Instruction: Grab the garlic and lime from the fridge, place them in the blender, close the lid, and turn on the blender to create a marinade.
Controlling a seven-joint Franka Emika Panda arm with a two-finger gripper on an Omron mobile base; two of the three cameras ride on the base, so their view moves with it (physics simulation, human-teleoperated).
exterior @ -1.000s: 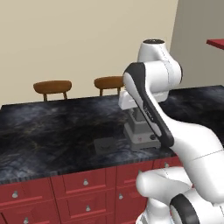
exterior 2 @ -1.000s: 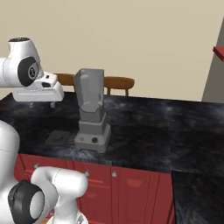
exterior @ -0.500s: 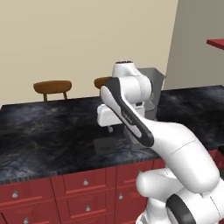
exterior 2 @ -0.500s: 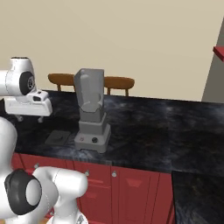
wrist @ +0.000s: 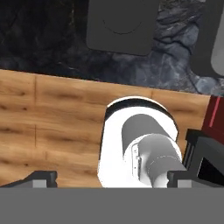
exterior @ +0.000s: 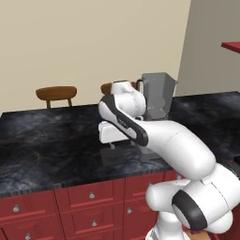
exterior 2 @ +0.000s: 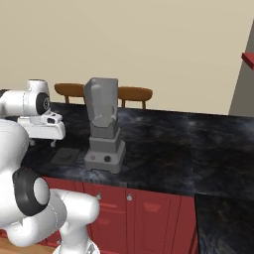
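The grey blender [exterior 2: 104,130] stands on the black counter [exterior 2: 168,144], its tall jar open on top; in the left base view my arm partly covers the blender [exterior: 159,93]. The flat dark lid [exterior 2: 66,156] lies on the counter just left of the blender's base. It also appears as the lid [wrist: 121,24] at the top of the hand view and as the lid [exterior: 117,157] under my hand in the left base view. My gripper [exterior 2: 42,144] hovers above and left of the lid, open and empty; the gripper [wrist: 112,178] has its tips wide apart. Garlic, lime and fridge are out of view.
Two wooden stools [exterior 2: 134,93] stand behind the counter against the beige wall. Red drawers [exterior: 89,197] run below the counter's front edge. A wooden floor [wrist: 52,113] lies beneath the hand. A red edge [exterior 2: 248,58] juts in at the far right.
My arm has swung from in front of the blender to its left, and the hand has come down over the lid. The blender and lid have not moved.
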